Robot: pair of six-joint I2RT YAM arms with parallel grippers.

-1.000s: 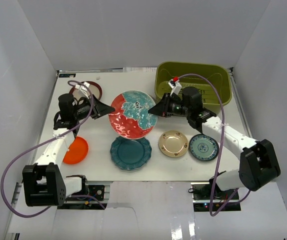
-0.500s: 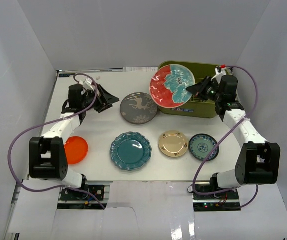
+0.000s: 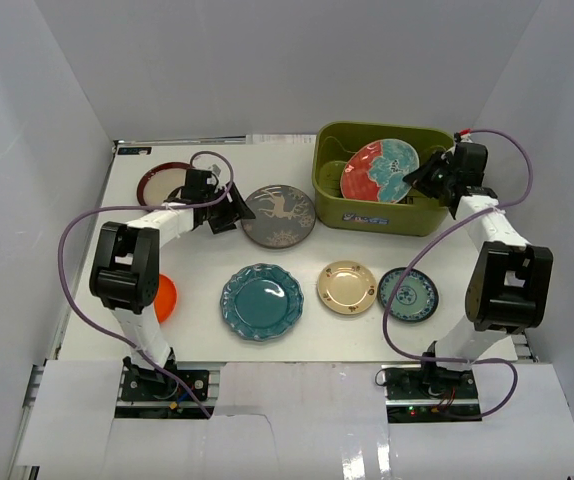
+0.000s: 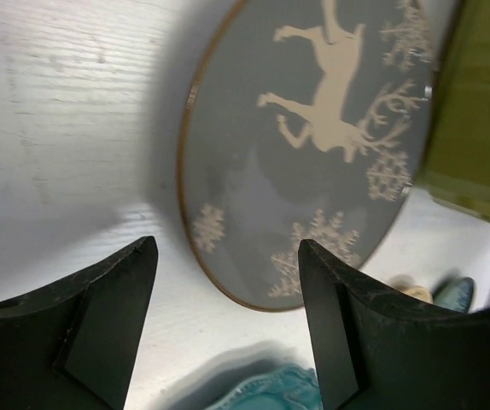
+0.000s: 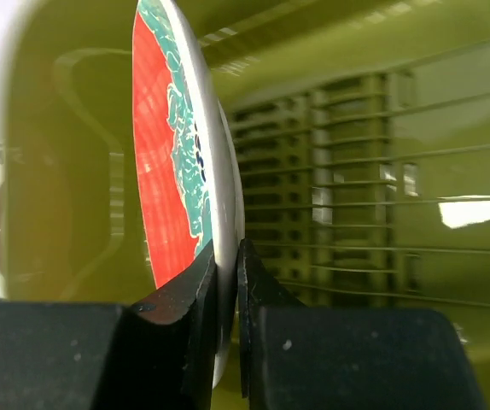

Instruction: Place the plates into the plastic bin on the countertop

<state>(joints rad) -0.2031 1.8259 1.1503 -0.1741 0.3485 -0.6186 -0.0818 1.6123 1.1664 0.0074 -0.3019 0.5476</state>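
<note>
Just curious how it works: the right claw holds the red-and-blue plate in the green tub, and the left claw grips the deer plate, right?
Not quite: the left gripper is open, with the grey deer plate lying free in front of it, as the left wrist view shows. The right gripper does hold the red-and-blue plate in the olive-green bin.

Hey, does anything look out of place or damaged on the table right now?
Nothing broken or spilled. The one oddity is the red-and-blue plate, tilted steeply inside the plastic bin rather than lying flat, because the right gripper pinches its rim. The other plates lie flat on the countertop.
</note>
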